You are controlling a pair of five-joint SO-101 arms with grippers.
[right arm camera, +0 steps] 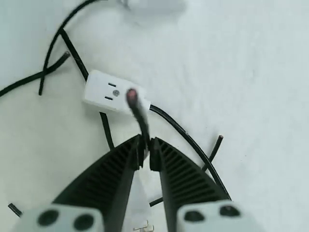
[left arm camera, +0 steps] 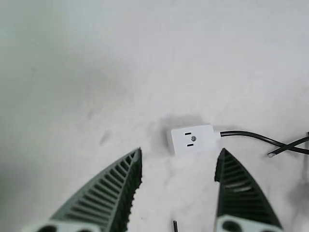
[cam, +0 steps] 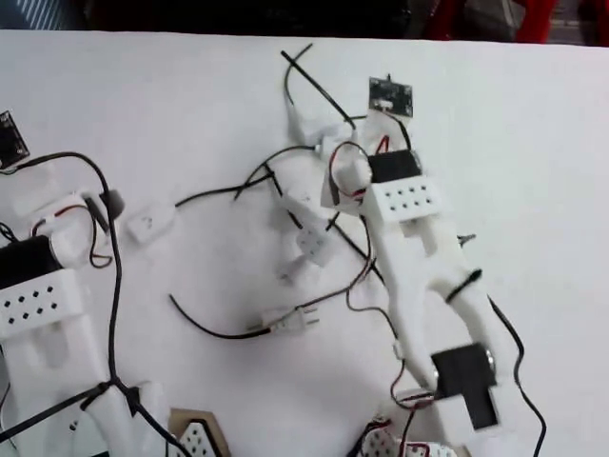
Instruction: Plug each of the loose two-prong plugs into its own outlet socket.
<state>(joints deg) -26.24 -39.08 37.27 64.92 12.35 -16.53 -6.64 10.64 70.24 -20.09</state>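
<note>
My left gripper is open just short of a white outlet socket, which lies flat on the table with its slots facing up and a black cord running off one end. From above, that socket sits beside the left gripper. My right gripper is shut on a black cord whose reddish end pokes out over a second white socket. A white piece with metal prongs shows under its fingers. A loose two-prong plug lies mid-table.
Black cords loop and cross over the middle of the white table. Another white socket piece lies behind the right arm. Red wires run along both arms. The table's far edge meets a dark background.
</note>
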